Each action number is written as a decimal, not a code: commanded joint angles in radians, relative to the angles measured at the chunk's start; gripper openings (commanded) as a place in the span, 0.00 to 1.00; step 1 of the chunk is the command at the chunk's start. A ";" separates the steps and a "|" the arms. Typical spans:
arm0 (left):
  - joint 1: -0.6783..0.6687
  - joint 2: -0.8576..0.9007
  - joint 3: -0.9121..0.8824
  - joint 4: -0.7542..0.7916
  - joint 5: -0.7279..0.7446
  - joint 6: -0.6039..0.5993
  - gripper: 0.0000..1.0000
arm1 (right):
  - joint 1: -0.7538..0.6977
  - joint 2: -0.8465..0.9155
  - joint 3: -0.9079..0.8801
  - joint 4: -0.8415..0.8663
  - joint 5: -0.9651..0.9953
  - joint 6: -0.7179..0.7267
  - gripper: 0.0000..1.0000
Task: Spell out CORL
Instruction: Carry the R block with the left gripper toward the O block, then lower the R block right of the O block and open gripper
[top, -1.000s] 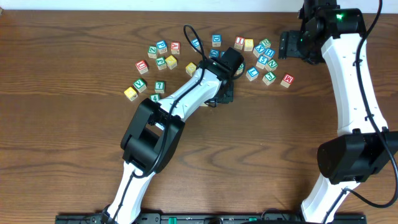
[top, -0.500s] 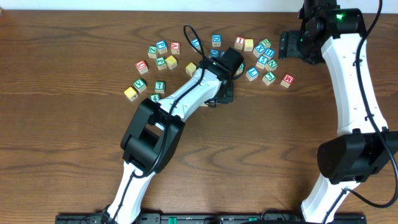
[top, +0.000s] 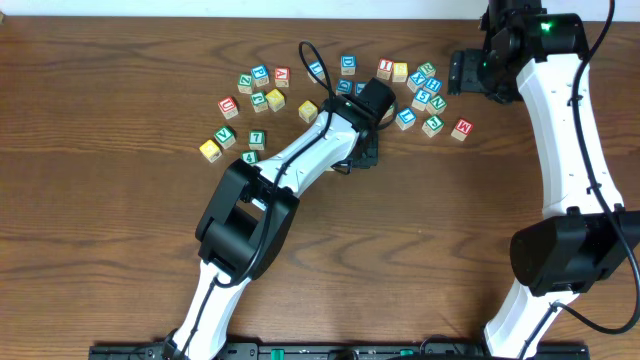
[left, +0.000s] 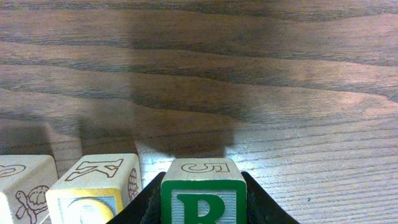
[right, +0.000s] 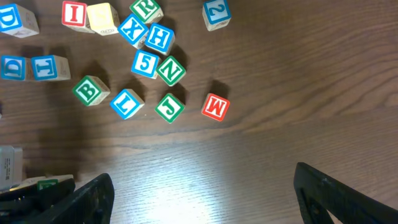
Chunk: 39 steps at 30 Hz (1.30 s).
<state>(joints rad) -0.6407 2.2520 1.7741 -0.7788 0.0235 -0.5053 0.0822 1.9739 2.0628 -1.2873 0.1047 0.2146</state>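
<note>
One block held: the green R block (left: 203, 193) sits clamped in the left pincer (left: 202, 211), well apart from the red M block (right: 215, 107), toward the left arm's side.
Right pincer (right: 202, 180): spread wide and empty, near the red M block.
Doing it well: likely keep R square and set it on the bare counter (left: 280, 93), leaving room for C and O.
Containers: none visible.

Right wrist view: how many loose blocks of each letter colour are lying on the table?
Blue blocks: 8
Green blocks: 4
Red blocks: 2
Pale yellow block, no letter showing: 1
Total: 15
</note>
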 joint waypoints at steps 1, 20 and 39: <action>-0.002 0.016 -0.005 0.000 -0.009 -0.013 0.33 | -0.009 0.008 0.016 -0.007 -0.002 -0.014 0.87; -0.002 0.016 -0.005 0.001 -0.009 -0.013 0.97 | -0.009 0.008 0.016 -0.011 -0.003 -0.014 0.87; -0.002 -0.115 0.020 0.009 0.132 0.260 0.98 | -0.008 0.008 0.016 -0.015 -0.010 -0.014 0.87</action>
<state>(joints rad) -0.6407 2.2353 1.7741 -0.7727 0.0929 -0.3714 0.0803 1.9739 2.0628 -1.2984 0.1017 0.2146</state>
